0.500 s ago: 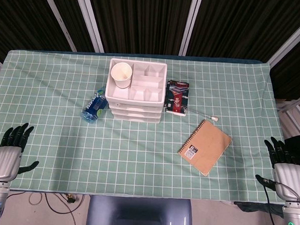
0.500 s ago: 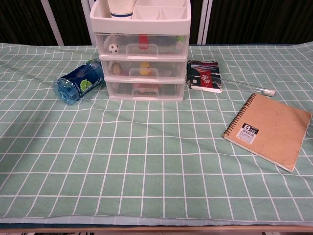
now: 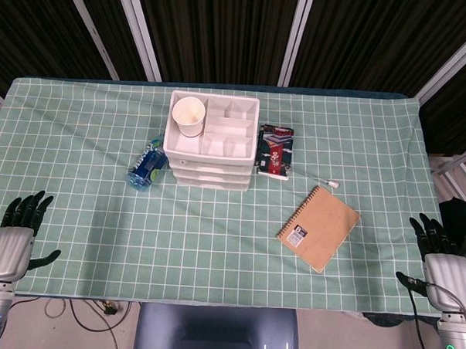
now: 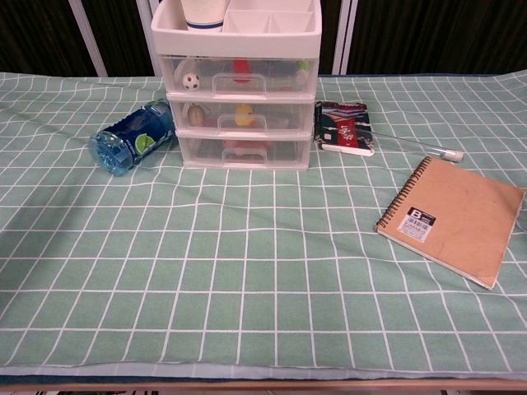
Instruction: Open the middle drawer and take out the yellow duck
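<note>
Left hand: the left hand (image 3: 13, 238) hovers over the near left corner of the table, fingers spread and empty. It is well apart from everything, so I judge it parked, with no reach begun.
Bottle: a blue water bottle (image 4: 132, 136) lies on its side just beside the drawer unit's left wall, clear of the drawer fronts, so it should not block a pull.
Drawer unit: the white drawer unit (image 4: 239, 95) stands at the back centre of the green checked cloth (image 4: 247, 271), handles facing the robot, which suits a straight pull toward the near edge.
Paper cup: a paper cup (image 3: 189, 115) stands upright in the unit's top tray; a hard tug could rock it.
Middle drawer: the middle drawer (image 4: 241, 118) is fully closed, handle untouched.
Yellow duck: the yellow duck (image 4: 244, 113) shows through the clear front, behind the handle, inside that middle drawer.
Packet: a dark packet (image 4: 346, 127) lies flat just right of the unit.
Notebook: a brown spiral notebook (image 4: 453, 218) lies flat on the right, well apart from the drawers.
Right hand: the right hand (image 3: 440, 261) hovers over the near right corner, fingers apart, holding nothing.
Stage: I judge the task not yet started.
</note>
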You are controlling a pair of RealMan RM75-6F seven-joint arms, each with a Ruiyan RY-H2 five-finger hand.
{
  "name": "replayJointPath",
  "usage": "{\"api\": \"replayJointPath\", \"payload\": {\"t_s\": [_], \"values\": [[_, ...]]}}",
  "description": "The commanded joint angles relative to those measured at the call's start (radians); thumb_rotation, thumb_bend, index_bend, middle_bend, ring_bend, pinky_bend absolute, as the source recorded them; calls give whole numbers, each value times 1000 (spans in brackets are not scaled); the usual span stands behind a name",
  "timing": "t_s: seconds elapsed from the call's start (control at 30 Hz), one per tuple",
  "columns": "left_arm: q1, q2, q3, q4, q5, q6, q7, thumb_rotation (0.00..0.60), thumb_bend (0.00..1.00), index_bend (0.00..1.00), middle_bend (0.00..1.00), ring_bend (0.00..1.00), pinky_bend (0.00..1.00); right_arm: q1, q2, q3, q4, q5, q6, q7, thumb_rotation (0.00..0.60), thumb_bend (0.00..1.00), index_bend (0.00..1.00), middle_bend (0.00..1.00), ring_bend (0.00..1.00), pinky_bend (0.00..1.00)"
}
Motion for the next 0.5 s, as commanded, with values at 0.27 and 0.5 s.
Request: {"api": "replayJointPath", "payload": {"t_s": [0.27,0.5], "values": [[-11,-6,-6,-5,-1,-11,-2,600,26,0,0,0,4,-1,-1,2,-3,7,0,0,600,3,0,0,0,227],[-50,-32,-44,-36,-3,-28,12,600,365,0,470,543,666,-2,2,7,-6,19,-4,15,600,9,0,0,0,227]]}}
